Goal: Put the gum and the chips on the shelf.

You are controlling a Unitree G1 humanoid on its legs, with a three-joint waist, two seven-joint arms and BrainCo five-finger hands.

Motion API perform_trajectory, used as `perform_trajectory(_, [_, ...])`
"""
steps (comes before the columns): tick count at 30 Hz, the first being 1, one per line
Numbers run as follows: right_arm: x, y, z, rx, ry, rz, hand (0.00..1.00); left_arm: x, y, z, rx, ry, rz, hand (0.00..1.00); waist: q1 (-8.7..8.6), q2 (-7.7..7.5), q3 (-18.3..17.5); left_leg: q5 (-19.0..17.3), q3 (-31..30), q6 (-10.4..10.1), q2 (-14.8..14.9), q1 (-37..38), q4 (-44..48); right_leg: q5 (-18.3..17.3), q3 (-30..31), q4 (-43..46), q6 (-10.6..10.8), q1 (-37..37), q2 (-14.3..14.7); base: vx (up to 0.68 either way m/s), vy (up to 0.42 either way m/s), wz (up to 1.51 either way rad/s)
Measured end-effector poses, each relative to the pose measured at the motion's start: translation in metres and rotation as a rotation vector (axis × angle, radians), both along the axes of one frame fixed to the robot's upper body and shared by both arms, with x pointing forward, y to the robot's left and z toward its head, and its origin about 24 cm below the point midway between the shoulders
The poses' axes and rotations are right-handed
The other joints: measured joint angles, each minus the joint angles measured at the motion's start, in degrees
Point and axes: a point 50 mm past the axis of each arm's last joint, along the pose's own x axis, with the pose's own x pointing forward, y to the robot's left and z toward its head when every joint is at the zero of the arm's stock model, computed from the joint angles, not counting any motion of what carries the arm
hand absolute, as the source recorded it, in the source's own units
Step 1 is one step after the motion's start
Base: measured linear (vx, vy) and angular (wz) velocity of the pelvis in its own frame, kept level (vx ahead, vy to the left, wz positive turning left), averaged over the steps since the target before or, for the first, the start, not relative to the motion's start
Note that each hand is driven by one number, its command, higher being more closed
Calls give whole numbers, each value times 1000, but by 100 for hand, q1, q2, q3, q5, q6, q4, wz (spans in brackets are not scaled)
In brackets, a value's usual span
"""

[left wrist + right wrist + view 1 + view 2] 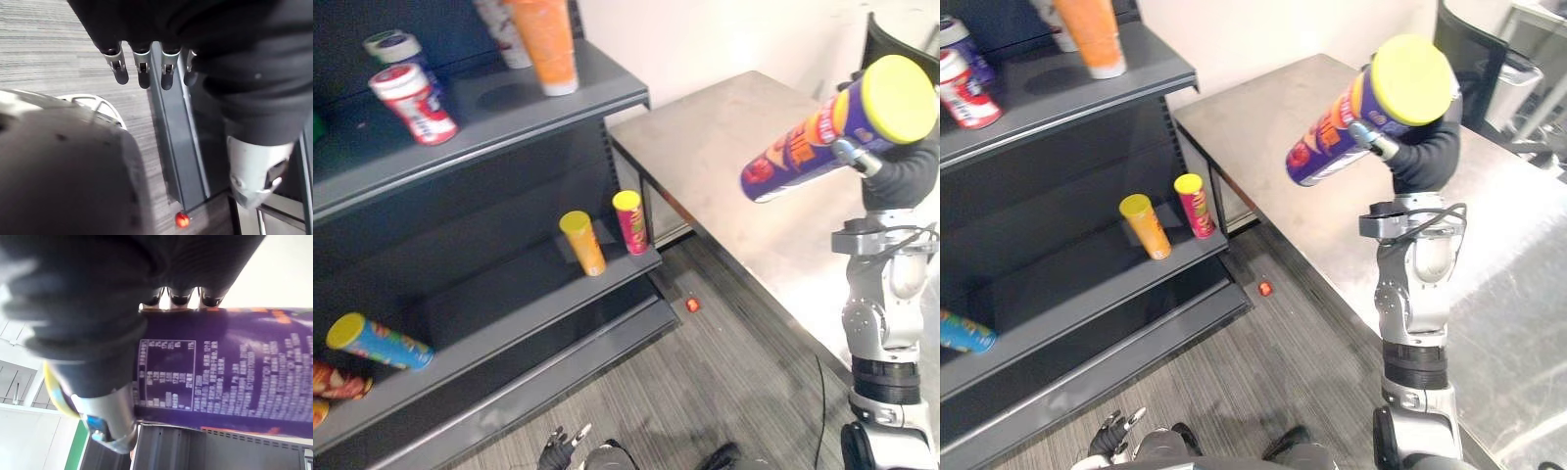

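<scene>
A purple chips can [803, 142] with a yellow lid is held tilted in the air above the steel table [724, 137], and my right hand [899, 174] is shut on it near the lid end. In the right wrist view the fingers [181, 296] wrap over the can's purple side [234, 377]. A red-and-white gum tub [412, 103] stands on the upper shelf [519, 113], with a second tub [395, 45] behind it. My left hand [142, 68] hangs low over the floor with relaxed fingers, also at the bottom edge [563, 446].
On the lower shelf [509, 313] stand an orange can [582, 243] and a red can [629, 222]; a blue can [378, 342] stands toward its left end. A tall orange can [546, 44] stands on the upper shelf. A small red object [692, 305] lies on the floor.
</scene>
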Motion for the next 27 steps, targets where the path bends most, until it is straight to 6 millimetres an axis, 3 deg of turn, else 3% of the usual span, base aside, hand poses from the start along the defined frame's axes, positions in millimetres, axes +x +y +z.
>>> perform_trajectory(1, [-1,-1,-1,0,3,-5,100,-4,0,-1,0,9,3,0,-27,-19,1,-39,2,-65,-45,43,16,-5,-88,12,48,31,-40,-78,112,75])
perform_trajectory(3, [-4,-5,-1,4,-2,-19,100,-6,0,-1,-2,14,0,0,-117,103,-93,-157,-3,-293,-163,96,-332,18,-313,111,113,9,-108,-103,186,71])
perform_trajectory(4, [-5,-8,-5,14,11,-34,100,-2,6,1,17,5,-2,0,-100,13,-79,-133,2,-398,-351,91,-734,70,-443,213,181,-65,-244,-124,228,46])
perform_trajectory(7, [-6,-12,-12,12,35,-50,100,-5,12,1,39,19,-11,0,-104,-196,-114,-48,-118,-333,-615,40,-1112,219,-590,227,197,-108,-383,-91,182,37])
perform_trajectory(10, [-10,-18,-17,31,53,-88,100,-3,16,3,73,29,-66,0,-110,-299,-110,68,-160,-239,-838,28,-1337,322,-741,351,194,-107,-586,-36,181,31])
perform_trajectory(17, [-10,-18,-27,64,82,-126,100,-6,33,7,109,28,-29,0,-56,-417,-72,245,-133,-223,-980,93,-1750,491,-720,69,213,-113,-447,-5,70,0])
perform_trajectory(22, [-10,-14,-32,69,95,-103,100,-5,33,7,98,20,-26,0,26,-424,-68,444,-134,-221,-997,176,-2004,495,-710,-11,218,-107,-332,38,-9,1])
perform_trajectory(27, [-3,17,-40,40,132,25,100,0,30,7,73,-5,2,0,101,-524,17,45,-366,-203,-755,-219,-1157,530,-748,-51,268,-23,-350,49,-4,20])
